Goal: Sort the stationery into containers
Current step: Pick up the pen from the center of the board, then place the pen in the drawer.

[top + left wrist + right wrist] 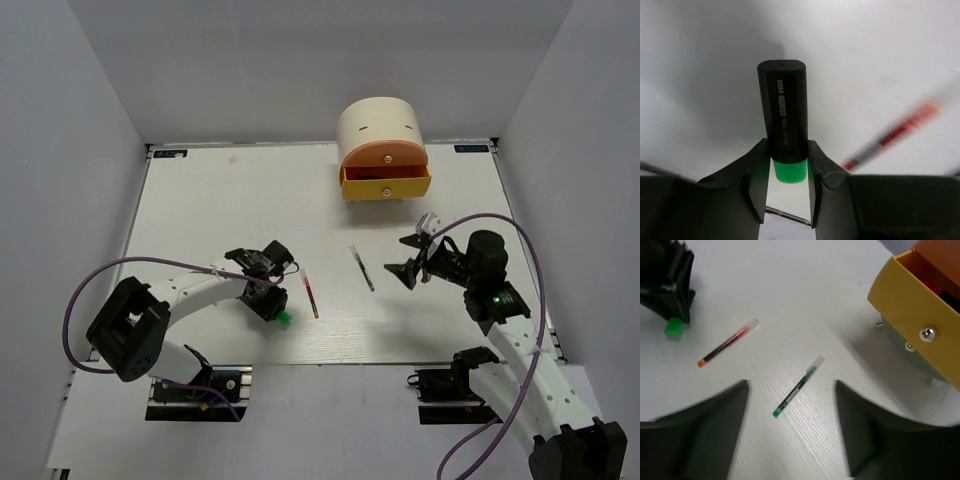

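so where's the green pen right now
In the top view the green pen lies loose on the table right of centre, between the red pen and the right gripper.

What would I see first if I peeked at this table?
Probably the cream desk unit at the far edge of the table, with its yellow drawer pulled open. Nearer, the jaws of the left arm pinch a stubby black highlighter with a green cap. A red pen and a green pen lie loose between the two arms.
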Controlling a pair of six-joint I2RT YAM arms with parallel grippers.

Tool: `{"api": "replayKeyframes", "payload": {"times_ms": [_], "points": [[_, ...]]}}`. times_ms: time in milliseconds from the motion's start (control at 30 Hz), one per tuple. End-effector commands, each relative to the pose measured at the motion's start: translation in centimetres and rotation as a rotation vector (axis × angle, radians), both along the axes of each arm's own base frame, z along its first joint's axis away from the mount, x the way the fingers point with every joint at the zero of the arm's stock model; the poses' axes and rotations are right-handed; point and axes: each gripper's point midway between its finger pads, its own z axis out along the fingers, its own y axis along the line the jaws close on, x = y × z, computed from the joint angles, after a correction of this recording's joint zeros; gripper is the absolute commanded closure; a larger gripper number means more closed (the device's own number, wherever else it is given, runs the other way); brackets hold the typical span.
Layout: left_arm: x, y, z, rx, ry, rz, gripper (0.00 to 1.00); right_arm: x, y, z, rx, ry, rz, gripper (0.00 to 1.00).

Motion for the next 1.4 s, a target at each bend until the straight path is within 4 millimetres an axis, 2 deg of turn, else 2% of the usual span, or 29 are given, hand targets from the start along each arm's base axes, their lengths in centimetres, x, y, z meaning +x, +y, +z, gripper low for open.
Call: {"api": "replayKeyframes", "payload": {"times_ms": [0, 33, 67, 133, 167, 200, 233, 267, 333, 367, 433, 467, 500, 567, 600, 633, 733, 767, 833, 1033, 1133, 1267, 1300, 1333, 1367], "points": [[6.2, -3.6, 5.5, -0.068, -0.286, -0.195, 0.82, 0.1, -1.1, -1.4, -0.001, 0.056, -0.091, 0.16], [8.1, -4.6, 6.9, -0.081, -0.376, -0.23, 0.83, 0.5, -1.6, -2.5, -0.01, 0.071, -0.142, 0.12], [9.2, -5.2, 8.0, -0.085, -0.435, -0.284, 0.87, 0.6, -1.9, -2.8, -0.009, 0.086, -0.161, 0.13], [12.1, -7.4, 12.2, -0.11, -0.618, -0.375, 0.88, 0.5, -2.1, -3.7, -0.017, 0.107, -0.173, 0.26], [13.2, -7.9, 13.5, -0.108, -0.681, -0.399, 0.88, 0.4, -2.1, -4.0, -0.012, 0.121, -0.175, 0.52], [14.2, -8.5, 15.6, -0.127, -0.758, -0.401, 0.88, 0.4, -2.1, -4.2, -0.009, 0.129, -0.178, 0.64], [14.9, -9.0, 16.6, -0.118, -0.821, -0.453, 0.89, 0.5, -2.0, -4.1, 0.001, 0.127, -0.182, 0.73], [16.8, -10.3, 19.8, -0.153, -0.945, -0.442, 0.89, 0.3, -2.1, -4.6, 0.005, 0.146, -0.19, 0.82], [18.3, -11.5, 22.0, -0.147, -1.046, -0.485, 0.89, 1.0, -2.3, -3.9, 0.022, 0.112, -0.214, 0.82], [20.0, -12.7, 23.7, -0.153, -1.114, -0.477, 0.89, 0.9, -2.3, -4.1, 0.021, 0.116, -0.214, 0.82], [21.5, -14.0, 25.0, -0.141, -1.183, -0.518, 0.89, 1.0, -2.4, -4.1, 0.019, 0.11, -0.221, 0.82], [22.4, -15.2, 27.2, -0.176, -1.265, -0.514, 0.89, 1.2, -2.6, -4.1, 0.016, 0.106, -0.235, 0.82], [23.2, -16.1, 26.6, -0.175, -1.278, -0.53, 0.92, 1.1, -2.6, -4.1, 0.011, 0.097, -0.23, 0.82], [24.2, -17.0, 28.0, -0.203, -1.343, -0.506, 0.94, 1.2, -2.8, -4.1, 0.007, 0.092, -0.242, 0.82], [25.0, -17.0, 29.7, -0.207, -1.427, -0.466, 0.96, 1.2, -2.9, -4.1, 0.003, 0.086, -0.246, 0.82], [25.2, -17.7, 29.1, -0.208, -1.434, -0.46, 0.96, 1.2, -3.0, -4.3, 0.001, 0.088, -0.249, 0.82], [26.1, -18.7, 31.7, -0.238, -1.544, -0.411, 0.97, 1.1, -3.1, -4.2, 0.007, 0.078, -0.259, 0.81], [26.7, -19.0, 31.0, -0.23, -1.542, -0.404, 0.97, 1.0, -3.2, -4.2, 0.008, 0.077, -0.262, 0.81], [26.9, -20.0, 32.1, -0.23, -1.597, -0.413, 0.97, 1.0, -3.3, -4.5, 0.007, 0.076, -0.27, 0.81], [28.8, -21.4, 30.9, -0.127, -1.615, -0.408, 0.92, 1.1, -3.8, -4.4, 0.01, 0.064, -0.302, 0.81], [28.9, -21.8, 30.2, -0.072, -1.602, -0.404, 0.91, 1.0, -4.1, -4.3, 0.014, 0.051, -0.317, 0.81], [29.8, -21.3, 28.9, 0.018, -1.569, -0.357, 0.88, 0.8, -4.3, -4.6, 0.014, 0.055, -0.329, 0.81], [29.6, -21.5, 29.2, 0.031, -1.568, -0.36, 0.86, 0.8, -4.3, -4.7, 0.014, 0.057, -0.329, 0.81], [29.9, -21.1, 28.2, 0.062, -1.546, -0.344, 0.86, 0.8, -4.4, -4.6, 0.017, 0.054, -0.334, 0.81], [29.7, -21.3, 28.2, 0.072, -1.544, -0.347, 0.86, 0.8, -4.4, -4.6, 0.018, 0.051, -0.334, 0.81]]}}
